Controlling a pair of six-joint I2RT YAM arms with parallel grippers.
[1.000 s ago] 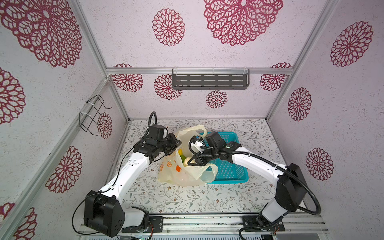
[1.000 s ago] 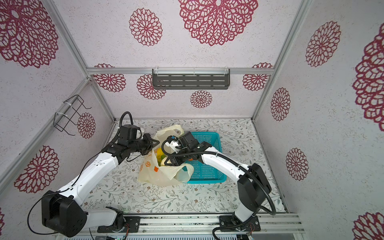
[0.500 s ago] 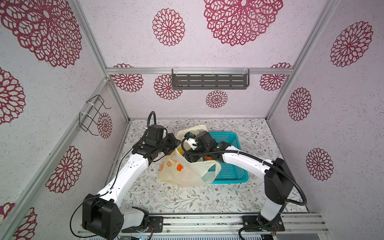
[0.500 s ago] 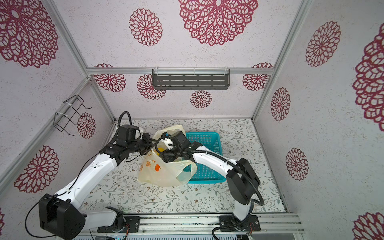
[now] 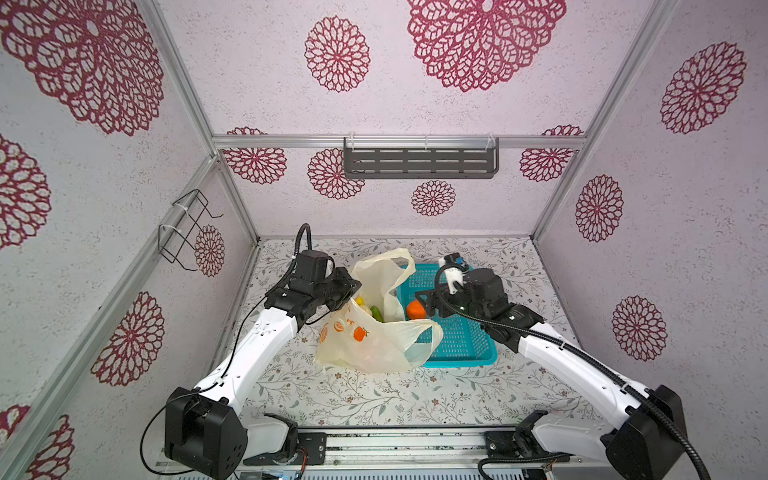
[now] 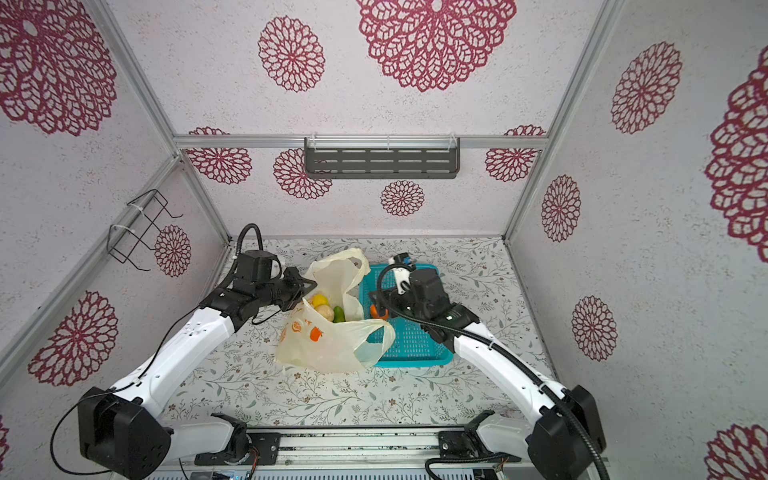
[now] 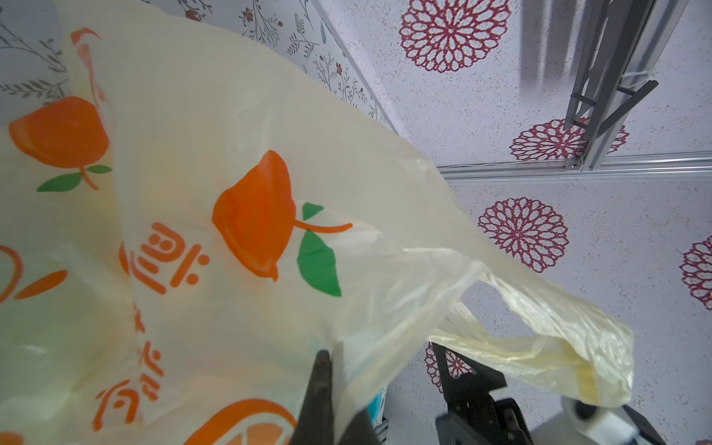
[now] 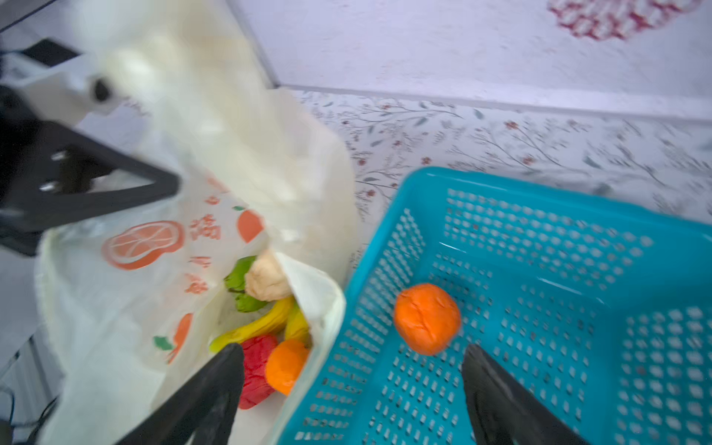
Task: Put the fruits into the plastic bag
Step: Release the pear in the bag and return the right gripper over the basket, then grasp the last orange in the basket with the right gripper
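The right wrist view is showing a teal perforated plastic basket lying just right of the thin cream-yellow plastic bag printed with orange fruits, with the bag's slack right rim standing between them; in a top view, a dark slotted shelf is hanging on the far wall. The right gripper is hovering with its fingers wide apart and gripping nothing, and a round orange toy fruit is lying untouched on the basket floor just beyond the tips. The left gripper is pinching the bag's left rim with its fingers together, holding the mouth open over a yellow banana, a red piece, a second orange, a green oblong and a beige round one.
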